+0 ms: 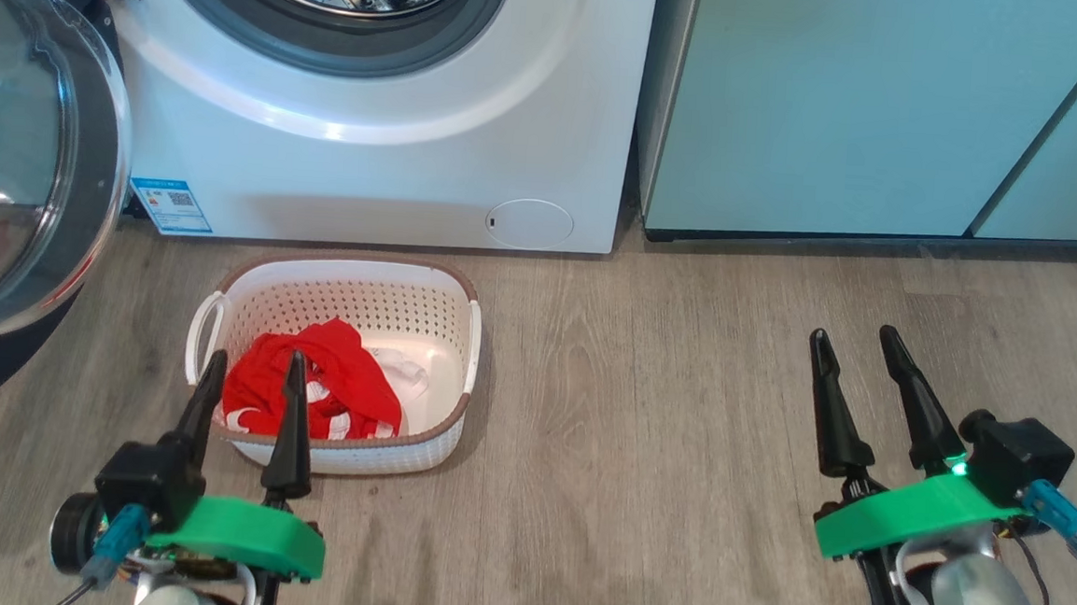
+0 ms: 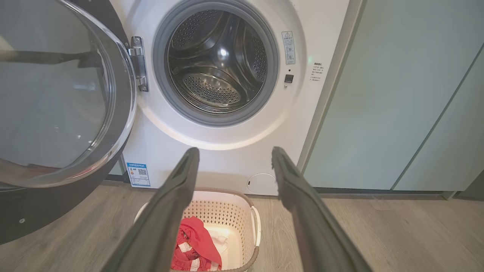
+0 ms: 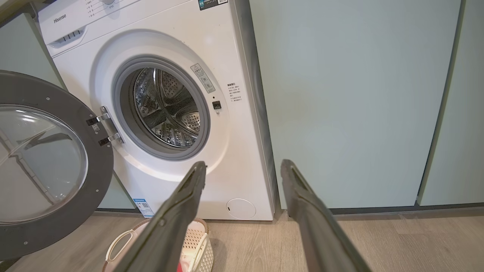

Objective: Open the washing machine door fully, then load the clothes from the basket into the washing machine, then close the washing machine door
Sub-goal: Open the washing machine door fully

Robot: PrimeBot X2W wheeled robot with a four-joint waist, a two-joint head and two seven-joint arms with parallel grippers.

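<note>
by the basket [image 1: 379,307] the left jaws stood wide apart, as did the right jaws, and a weak grab could have dropped the clothes [image 1: 328,378].

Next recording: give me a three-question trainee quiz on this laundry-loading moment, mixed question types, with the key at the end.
1. Short answer: which is nearer the basket, the left hand or the right hand?
2. True or false: on the washing machine, the washing machine door stands open.
3. Where are the clothes? A) in the washing machine B) in the basket C) in the right hand

Key: 1 the left hand; 2 true; 3 B.
</note>
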